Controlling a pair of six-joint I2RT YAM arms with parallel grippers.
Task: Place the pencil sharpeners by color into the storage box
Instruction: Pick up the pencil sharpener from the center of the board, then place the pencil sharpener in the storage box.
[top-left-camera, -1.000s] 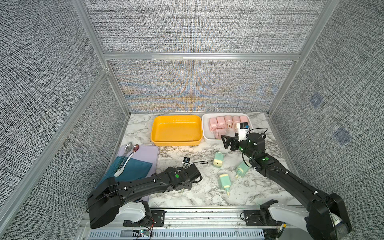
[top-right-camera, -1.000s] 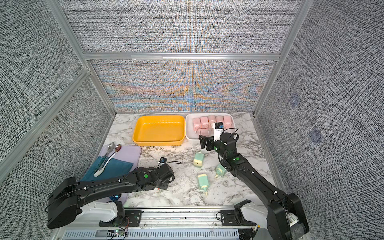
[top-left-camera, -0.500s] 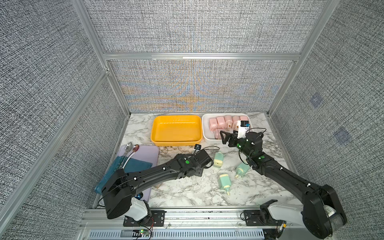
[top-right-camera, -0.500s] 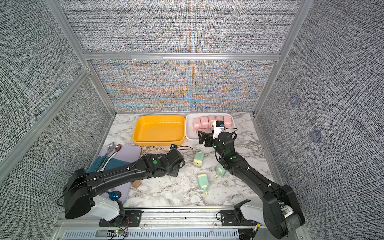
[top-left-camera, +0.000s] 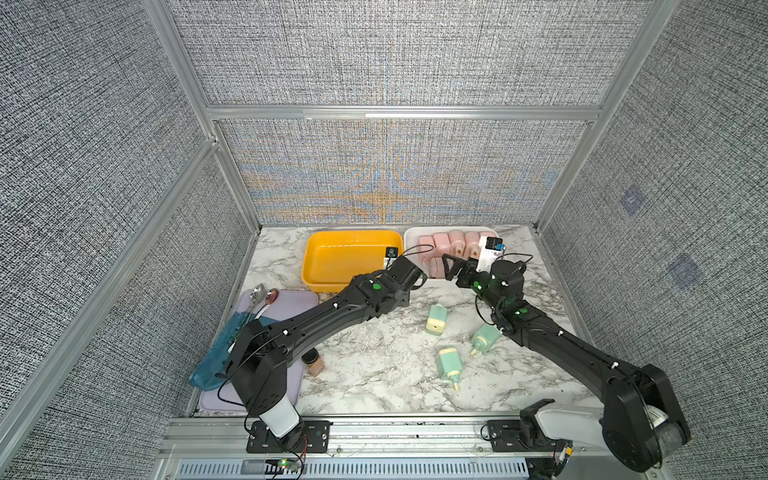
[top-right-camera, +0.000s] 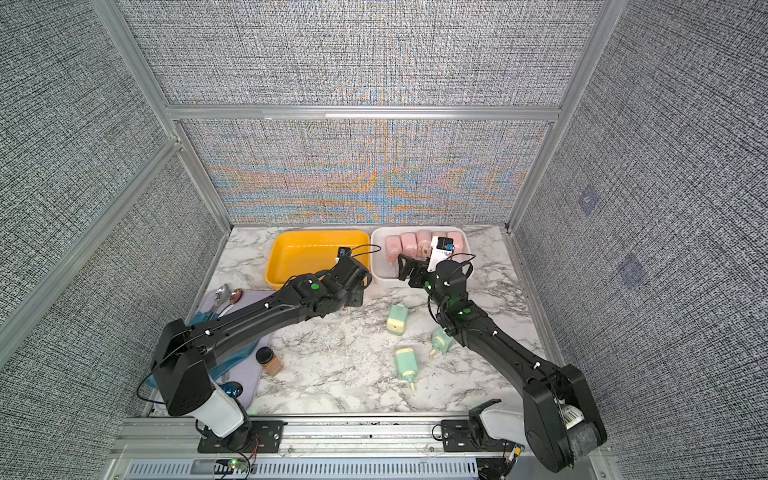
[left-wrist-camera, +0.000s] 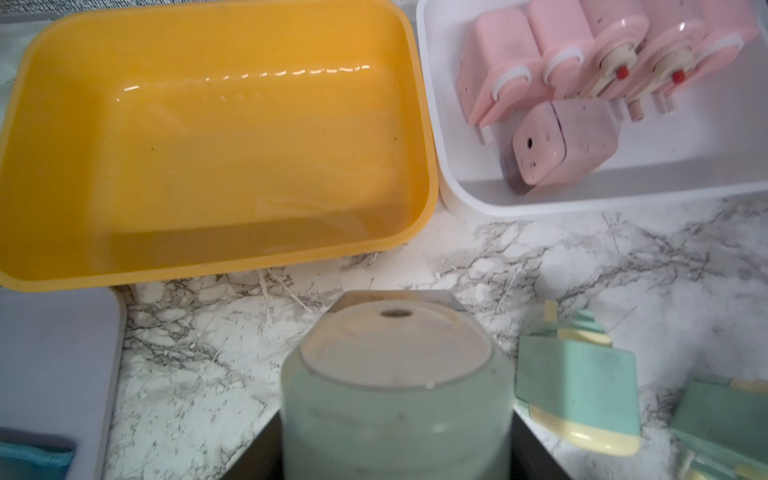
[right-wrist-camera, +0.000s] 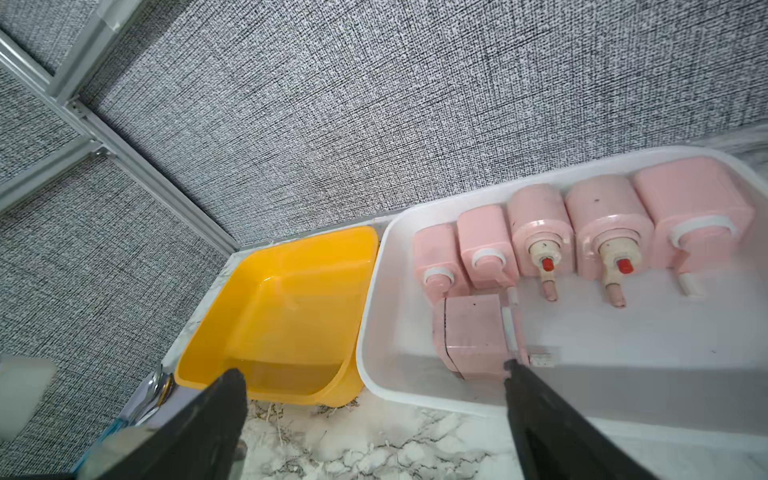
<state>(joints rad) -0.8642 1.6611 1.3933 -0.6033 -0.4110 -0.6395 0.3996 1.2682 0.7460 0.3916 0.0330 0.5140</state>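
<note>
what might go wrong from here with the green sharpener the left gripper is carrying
1. The mint green sharpener in the left gripper looks not yet past the near rim of the yellow bin. Released now, it would likely land on the marble, or it may clip the rim going in.
2. The open right gripper hovers at the white bin, close to the left arm; the arms may bump.

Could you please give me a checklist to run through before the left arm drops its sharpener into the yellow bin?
1. The left end effector grips the green sharpener: ok.
2. The yellow bin is empty: ok.
3. The white bin holds only pink sharpeners: ok.
4. The right end effector is open and empty: ok.
5. The green sharpener is over the yellow bin: not ok, short of its rim.
</note>
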